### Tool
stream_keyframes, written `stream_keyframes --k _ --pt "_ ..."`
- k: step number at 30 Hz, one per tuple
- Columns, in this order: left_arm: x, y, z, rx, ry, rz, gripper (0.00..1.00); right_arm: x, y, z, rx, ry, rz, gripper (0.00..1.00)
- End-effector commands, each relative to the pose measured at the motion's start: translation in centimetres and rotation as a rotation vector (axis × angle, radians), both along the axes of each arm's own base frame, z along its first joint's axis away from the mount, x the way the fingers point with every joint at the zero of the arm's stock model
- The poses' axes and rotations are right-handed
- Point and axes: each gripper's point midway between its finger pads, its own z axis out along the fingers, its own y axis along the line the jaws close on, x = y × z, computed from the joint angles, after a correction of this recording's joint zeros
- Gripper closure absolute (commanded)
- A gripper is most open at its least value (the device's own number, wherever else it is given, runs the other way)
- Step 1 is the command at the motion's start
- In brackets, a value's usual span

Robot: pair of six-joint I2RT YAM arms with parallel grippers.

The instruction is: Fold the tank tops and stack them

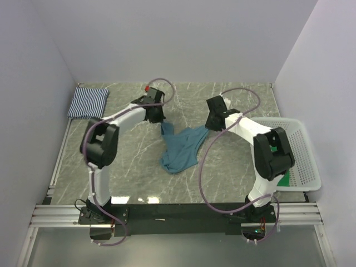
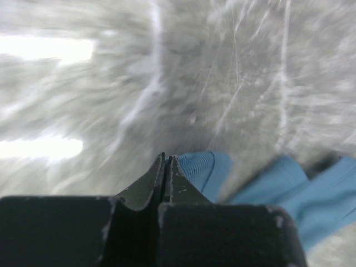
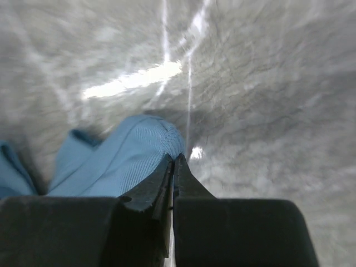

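Left fingers: closed tight, no gap between the tips, pinching one upper end of the teal tank top. Ribbed blue fabric shows just right of the tips in the left wrist view.

Right fingers: likewise closed, clamped on the other upper end, with ribbed fabric bunched against the left side of the tips. Both wrist views are blurred beyond the fingers.

Teal tank top: held at mid-desk between the two arms, its body sagging in a crumpled V with the lower part lying on the grey marbled desk.

Striped tank top: folded, flat in the far left corner of the desk, well apart.

Green tank top: only a corner seen, inside the white mesh basket at the right edge, mostly hidden by the right arm.

Writing on any item: too small to tell
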Motion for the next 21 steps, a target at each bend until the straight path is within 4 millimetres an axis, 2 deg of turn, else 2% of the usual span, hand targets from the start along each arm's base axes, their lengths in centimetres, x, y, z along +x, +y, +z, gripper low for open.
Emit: stream_keyframes --k 1,2,3,4,5,6,7,8,9,10,11,12,13,14,15,16,17,19,21 --pt "0.8 3.6 12.0 -0.048 -0.214 0.137 1.0 1.2 -0.2 11.0 0.032 -0.236 0.0 1.0" --pt "0.2 4.4 15.9 -0.069 -0.289 0.157 1.0 0.7 -0.1 12.4 0.03 -0.26 0.017 1.0" --pt "-0.4 5.5 17.5 -0.046 -0.312 0.184 0.99 0.3 0.0 14.0 0.035 -0.295 0.027 1.0" --pt "-0.9 6.1 19.3 -0.053 -0.346 0.206 0.99 -0.3 -0.1 17.6 0.061 -0.372 0.03 1.0" --pt "-2.2 6.9 22.9 -0.088 -0.414 0.219 0.99 -1.0 0.0 19.2 0.064 -0.407 0.054 1.0" --pt "-3.0 7.3 24.5 -0.101 -0.447 0.227 0.99 -1.6 0.1 20.7 0.073 -0.443 0.065 1.0" --pt "-3.8 7.7 26.1 -0.121 -0.481 0.227 1.0 -2.7 -0.1 24.2 0.105 -0.523 0.073 1.0" --pt "-5.4 8.4 29.0 -0.156 -0.541 0.23 1.0 -3.5 0.1 25.8 0.117 -0.561 0.104 1.0" --pt "-6.3 8.8 30.1 -0.167 -0.563 0.236 0.99 -4.2 0.1 27.4 0.134 -0.598 0.118 1.0" --pt "-7.2 9.2 31.2 -0.179 -0.582 0.236 0.99 -5.5 -0.2 30.6 0.165 -0.672 0.129 1.0" --pt "-8.8 9.8 33.5 -0.209 -0.629 0.234 0.99 -6.3 -0.3 31.9 0.175 -0.698 0.15 1.0" --pt "-9.6 10.1 34.6 -0.22 -0.648 0.231 0.99 -7.3 -0.2 33.4 0.194 -0.73 0.165 1.0" --pt "-10.4 10.3 35.5 -0.231 -0.661 0.224 0.99 -8.8 -0.8 36.2 0.218 -0.798 0.172 1.0" --pt "-12.0 10.7 37.6 -0.257 -0.703 0.214 0.99 -9.8 -1.0 37.3 0.224 -0.826 0.191 1.0" --pt "-12.9 10.6 38.7 -0.276 -0.728 0.196 0.99 -10.7 -0.9 38.5 0.244 -0.857 0.215 1.0" --pt "-13.9 10.7 40.0 -0.297 -0.756 0.181 0.99 -12.4 -1.4 40.7 0.263 -0.915 0.232 1.0" --pt "-15.4 10.8 41.4 -0.321 -0.785 0.161 0.99 -13.3 -1.5 41.7 0.276 -0.944 0.249 1.0" --pt "-16.9 11.0 43.0 -0.344 -0.82 0.142 0.99 -15.7 -1.9 44.1 0.309 -1.011 0.293 1.0" --pt "-18.9 11.6 45.2 -0.379 -0.872 0.12 0.99 -17.2 -2.1 45.2 0.32 -1.042 0.325 1.0"
